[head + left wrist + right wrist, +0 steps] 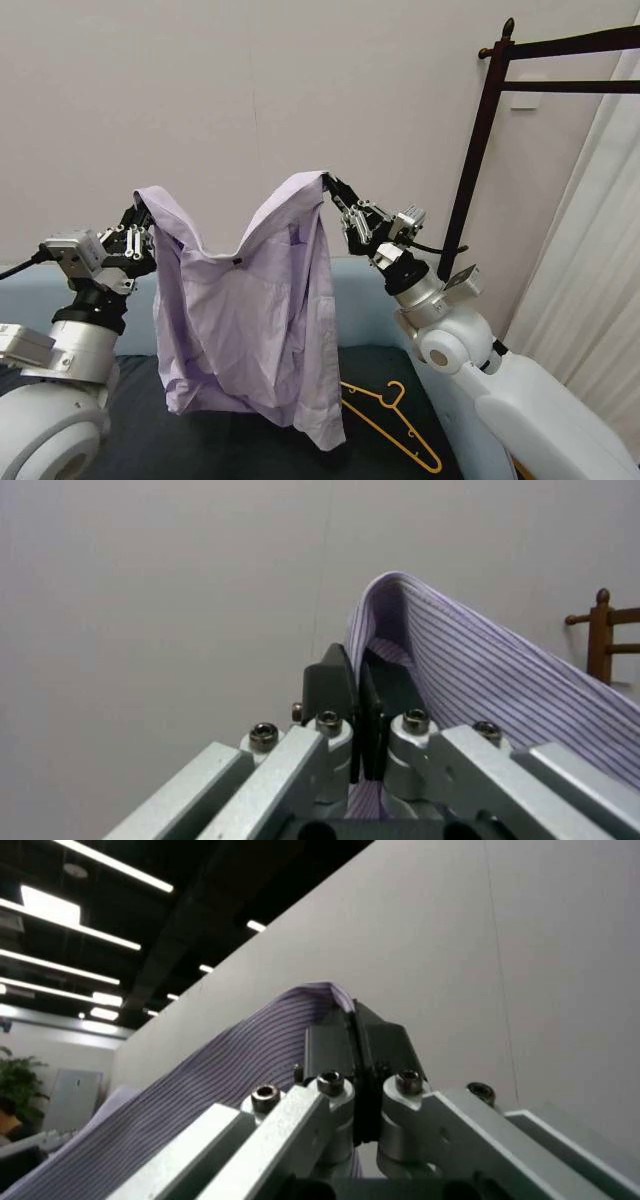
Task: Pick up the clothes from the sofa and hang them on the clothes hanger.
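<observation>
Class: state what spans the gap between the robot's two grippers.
The lilac shirt sags between left gripper and right gripper, each clamping an upper edge, in the head view.

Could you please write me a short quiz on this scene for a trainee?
1. Which grips the shirt: the left end effector, the right end effector, or both?
2. True or false: the shirt lies flat on the sofa.
3. The hanger is: A on the sofa, B in the left end effector, C threaded through the shirt.
Key: 1 both; 2 false, it hangs spread between the two; 3 A.
</observation>
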`<state>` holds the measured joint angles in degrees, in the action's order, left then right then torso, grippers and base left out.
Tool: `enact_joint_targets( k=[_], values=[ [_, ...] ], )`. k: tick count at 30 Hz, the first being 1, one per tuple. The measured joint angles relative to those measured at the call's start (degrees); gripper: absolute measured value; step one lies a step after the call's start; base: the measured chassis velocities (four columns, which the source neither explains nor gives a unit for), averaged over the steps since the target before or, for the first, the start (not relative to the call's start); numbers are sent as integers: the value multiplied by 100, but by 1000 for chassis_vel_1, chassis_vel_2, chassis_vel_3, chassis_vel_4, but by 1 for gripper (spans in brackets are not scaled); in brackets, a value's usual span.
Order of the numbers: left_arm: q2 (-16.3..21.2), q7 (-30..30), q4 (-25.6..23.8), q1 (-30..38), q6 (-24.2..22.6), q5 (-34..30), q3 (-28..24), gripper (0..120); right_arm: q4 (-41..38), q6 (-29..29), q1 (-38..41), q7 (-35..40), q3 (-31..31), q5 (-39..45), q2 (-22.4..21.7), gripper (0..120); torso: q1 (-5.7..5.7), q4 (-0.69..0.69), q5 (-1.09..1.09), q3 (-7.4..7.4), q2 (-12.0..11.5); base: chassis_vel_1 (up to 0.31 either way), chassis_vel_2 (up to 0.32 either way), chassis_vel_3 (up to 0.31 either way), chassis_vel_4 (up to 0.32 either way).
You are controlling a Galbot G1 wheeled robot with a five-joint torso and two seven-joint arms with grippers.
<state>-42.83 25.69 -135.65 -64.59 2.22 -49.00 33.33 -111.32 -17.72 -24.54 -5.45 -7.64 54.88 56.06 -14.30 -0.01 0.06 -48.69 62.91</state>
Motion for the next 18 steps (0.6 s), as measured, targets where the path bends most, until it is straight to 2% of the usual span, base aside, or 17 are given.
enact_joint_targets(
  k=[3, 7, 10, 11, 13, 15, 18],
  values=[
    [-61, -30, 56, -11, 51, -27, 0, 0, -36, 9, 15, 128, -20, 181, 34, 0, 0, -1, 0, 0, 0, 0, 0, 0, 0],
    [-139, -95, 366, -14, 174, 246, -11, 0, -6, 20, 32, 255, -5, 261, 79, 0, 0, 0, 0, 0, 0, 0, 0, 0, 0],
    [-82, -257, 1020, -9, 521, 1072, -17, 0, 253, 20, 50, 336, 136, -379, 61, 0, 0, 0, -1, -2, 0, 0, 0, 0, 0],
    [-82, -257, 1020, -9, 521, 1072, -17, 0, 253, 20, 50, 336, 136, -379, 61, 0, 0, 0, -1, -2, 0, 0, 0, 0, 0],
    [80, -507, 1420, 90, 928, 1592, -6, 0, 352, 9, 102, 428, 235, -753, 18, 0, -1, -1, -1, -2, 0, 0, 0, 0, 0],
    [257, -720, 1570, 198, 1183, 1871, 8, 0, 416, -16, 136, 379, 293, -966, -14, 0, 0, -1, 0, -1, 0, 0, 0, 0, 0],
    [392, -821, 1590, 277, 1289, 1995, 11, 0, 495, -73, 116, 279, 316, -1201, -22, 0, -1, -1, 1, -1, 0, 0, 0, 0, 0]
  ],
)
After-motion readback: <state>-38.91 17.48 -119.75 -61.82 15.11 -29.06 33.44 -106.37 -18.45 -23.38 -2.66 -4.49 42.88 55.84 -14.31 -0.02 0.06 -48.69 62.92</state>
